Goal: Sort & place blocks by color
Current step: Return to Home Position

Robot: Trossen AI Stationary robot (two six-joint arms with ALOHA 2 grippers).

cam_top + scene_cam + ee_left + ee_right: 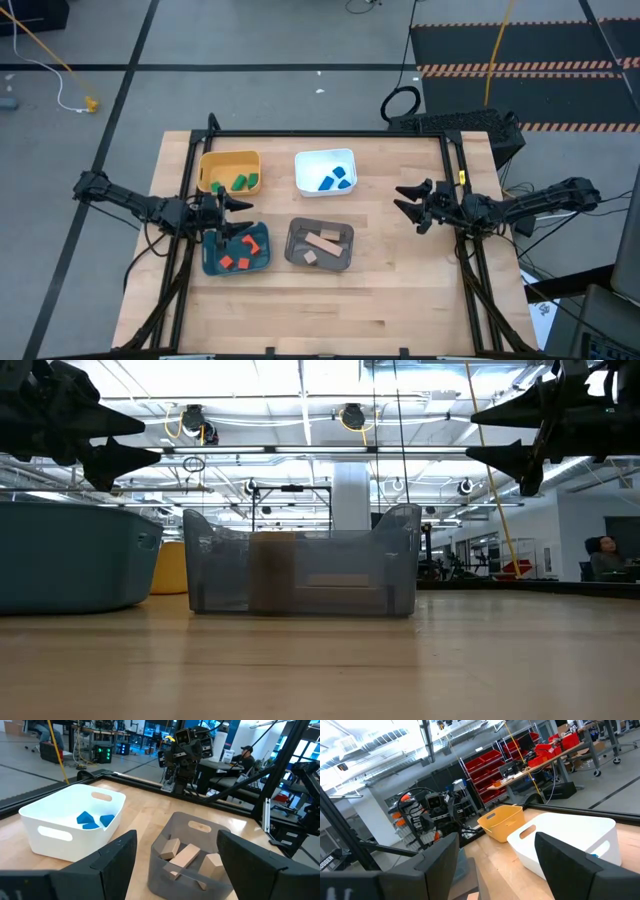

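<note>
Green blocks (pixel 241 182) lie in the yellow bin (pixel 215 158), blue blocks (pixel 330 181) in the white bin (pixel 300 170), red-orange blocks (pixel 240 258) in the teal bin (pixel 208 262), and tan blocks (pixel 322 243) in the grey bin (pixel 293 240). The left gripper (pixel 248 217) hangs wide and empty over the far edge of the teal bin. The right gripper (pixel 400 198), also wide and empty, is well to the right.

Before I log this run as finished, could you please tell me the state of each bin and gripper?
yellow bin, holds green blocks
white bin, holds blue blocks
teal bin, holds red-orange blocks
grey bin, holds tan blocks
left gripper, jaws open, empty, raised by the teal bin
right gripper, jaws open, empty, raised, apart from the bins
</note>
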